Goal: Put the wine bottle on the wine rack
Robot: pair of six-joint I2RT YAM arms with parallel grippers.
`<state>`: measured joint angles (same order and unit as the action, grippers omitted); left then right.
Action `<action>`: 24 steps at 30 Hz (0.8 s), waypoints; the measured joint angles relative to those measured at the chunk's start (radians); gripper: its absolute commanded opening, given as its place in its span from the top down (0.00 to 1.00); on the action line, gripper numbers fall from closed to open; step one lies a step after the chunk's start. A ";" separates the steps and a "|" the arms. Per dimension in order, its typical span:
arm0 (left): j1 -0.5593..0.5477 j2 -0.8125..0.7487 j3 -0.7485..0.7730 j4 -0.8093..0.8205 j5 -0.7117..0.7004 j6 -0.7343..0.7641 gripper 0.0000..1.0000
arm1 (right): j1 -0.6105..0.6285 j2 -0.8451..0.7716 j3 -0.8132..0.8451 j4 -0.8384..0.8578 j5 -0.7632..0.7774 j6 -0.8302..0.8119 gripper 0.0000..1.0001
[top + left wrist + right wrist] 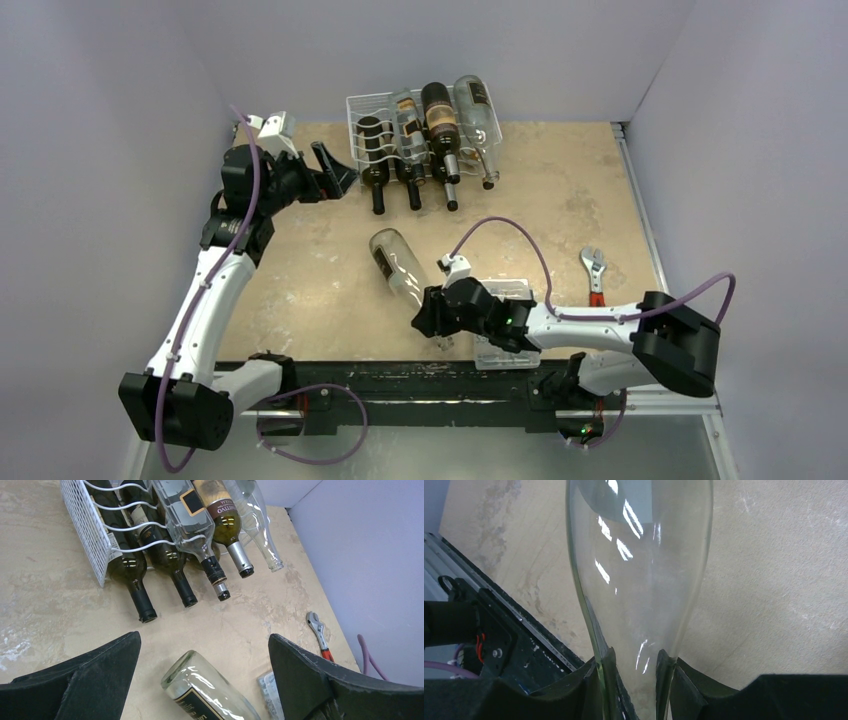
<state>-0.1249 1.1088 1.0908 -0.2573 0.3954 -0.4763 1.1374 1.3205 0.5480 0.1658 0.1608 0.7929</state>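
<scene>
While the right claw (631, 677) pinches the slim neck of a clear wine bottle (398, 262), its 2 fingers (591, 689) pressed against the glass on either side, the bottle lies on its side on the table (560, 190). Its wide body stretches away ahead of that claw. The left claw (204, 639) hangs spread wide and holds nothing. Ahead of it and to its left stands the white wine rack (87, 515), loaded with several bottles (165, 555), their necks pointing toward that claw. A red-handled wrench (593, 270) lies well apart from both claws.
</scene>
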 measured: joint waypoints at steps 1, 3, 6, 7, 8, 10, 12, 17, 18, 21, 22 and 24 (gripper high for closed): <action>0.000 -0.002 0.000 0.000 -0.004 0.001 0.00 | -0.002 -0.007 0.000 0.000 0.001 0.004 1.00; 0.000 -0.003 0.000 0.000 -0.006 0.000 0.00 | -0.006 -0.024 0.000 -0.002 0.002 0.011 1.00; 0.000 -0.005 0.000 0.001 -0.006 0.000 0.00 | -0.007 -0.053 0.001 -0.005 0.006 0.012 1.00; 0.000 -0.006 0.000 0.000 -0.006 0.000 0.00 | -0.008 -0.058 0.003 -0.004 0.006 0.011 1.00; 0.000 -0.008 0.000 0.001 -0.006 0.000 0.00 | -0.008 -0.061 0.008 -0.005 0.006 0.011 1.00; 0.000 -0.014 0.000 0.001 -0.006 0.000 0.00 | -0.008 -0.060 0.021 -0.008 0.005 0.010 1.00; 0.000 -0.024 0.000 0.001 -0.008 0.000 0.00 | -0.008 -0.058 0.041 -0.019 0.005 0.008 1.00; -0.001 -0.054 0.000 0.001 -0.026 0.001 0.00 | -0.012 -0.024 0.142 -0.054 0.012 -0.003 1.00; -0.002 -0.059 0.000 0.001 -0.029 0.001 0.00 | -0.014 -0.011 0.172 -0.061 0.014 -0.007 1.00; -0.002 -0.068 0.000 0.001 -0.030 0.001 0.00 | -0.024 0.020 0.248 -0.067 0.035 -0.022 1.00; -0.002 -0.070 0.000 0.001 -0.030 0.001 0.00 | -0.028 0.023 0.262 -0.068 0.040 -0.027 1.00; -0.002 -0.076 0.000 0.001 -0.033 0.001 0.00 | -0.041 0.031 0.294 -0.068 0.055 -0.037 1.00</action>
<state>-0.1265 1.0325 1.0908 -0.2565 0.3626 -0.4751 1.0962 1.3514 0.8417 0.0975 0.2157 0.7555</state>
